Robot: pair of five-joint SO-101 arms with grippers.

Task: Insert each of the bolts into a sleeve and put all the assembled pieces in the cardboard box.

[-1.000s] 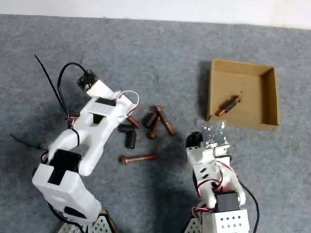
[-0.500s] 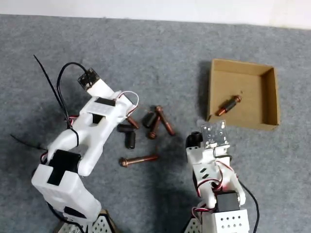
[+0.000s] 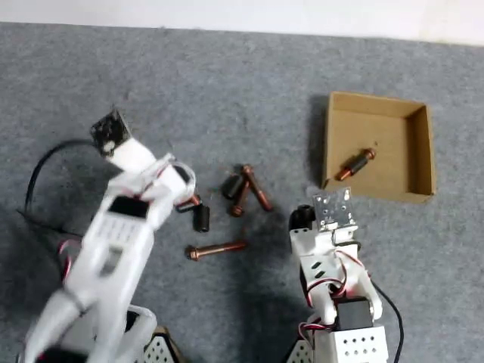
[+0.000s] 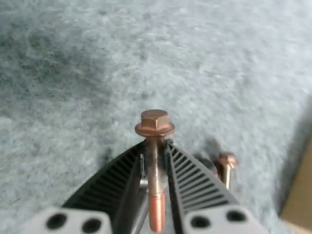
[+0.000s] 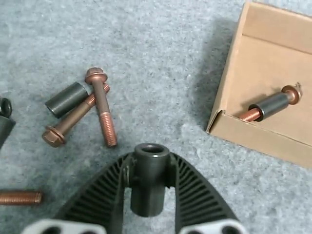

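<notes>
My left gripper point(image 4: 155, 145) is shut on a copper bolt point(image 4: 155, 124), whose hex head sticks out past the fingertips; from above this gripper point(image 3: 187, 203) hangs left of the loose parts. A black sleeve point(image 5: 147, 170) stands upright in my right gripper point(image 5: 147, 158), which is shut on it, just below and left of the cardboard box point(image 3: 418, 147). One assembled bolt-and-sleeve piece point(image 3: 355, 164) lies inside the box. Two crossed bolts point(image 3: 251, 189) and a sleeve point(image 3: 231, 185) lie mid-table. Another sleeve point(image 3: 203, 218) and a single bolt point(image 3: 218, 247) lie nearer the arms.
Grey carpet covers the table. The box's near wall point(image 5: 253, 134) is close beside the right gripper. Open carpet lies between the loose parts and the box, and along the far side of the table.
The left arm has swung up and to the left, taking a bolt away from the pile. The right arm and its sleeve have stayed put.
</notes>
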